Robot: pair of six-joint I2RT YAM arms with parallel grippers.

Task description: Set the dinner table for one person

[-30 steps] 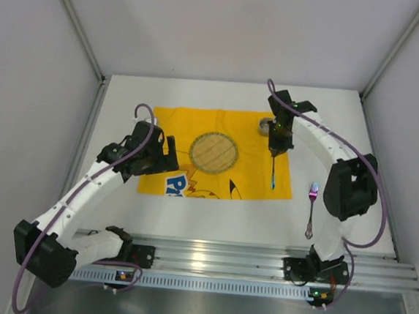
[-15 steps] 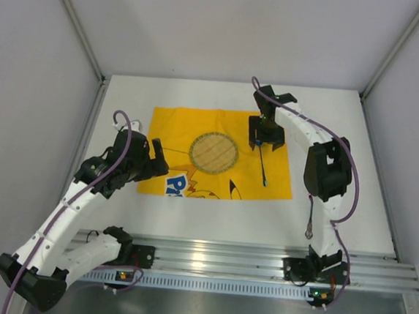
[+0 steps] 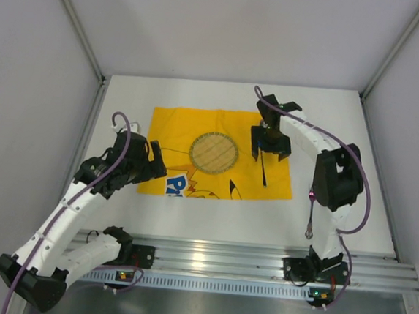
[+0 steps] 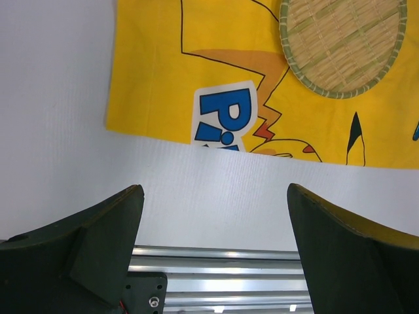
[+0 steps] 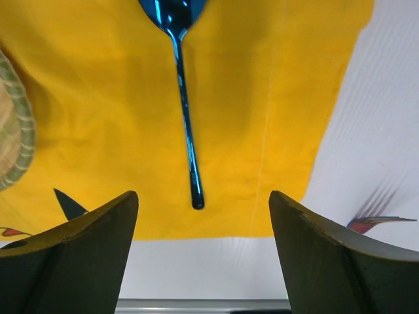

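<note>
The dinner table (image 3: 344, 125) is a white top with a yellow printed cloth (image 3: 168, 124) spread on it. A round woven mat (image 3: 213, 153) lies in the cloth's middle. A blue spoon (image 3: 264, 173) lies flat on the cloth's right part, handle toward the near edge. My right gripper (image 3: 269, 153) hangs open just above it; in the right wrist view the spoon (image 5: 185, 111) lies free between the spread jaws of the right gripper (image 5: 203, 196). My left gripper (image 3: 150, 163) is open over the cloth's near left corner. In the left wrist view the left gripper (image 4: 215, 190) holds nothing.
A fork (image 3: 310, 217) with a purple head lies on the table right of the cloth, partly behind my right arm; its tines (image 5: 383, 222) show in the right wrist view. An aluminium rail (image 3: 259, 260) runs along the near edge. Frame posts stand at the back corners.
The right gripper has opened and let go of the blue spoon, which now lies on the cloth. The left arm has drawn back toward the near left.
</note>
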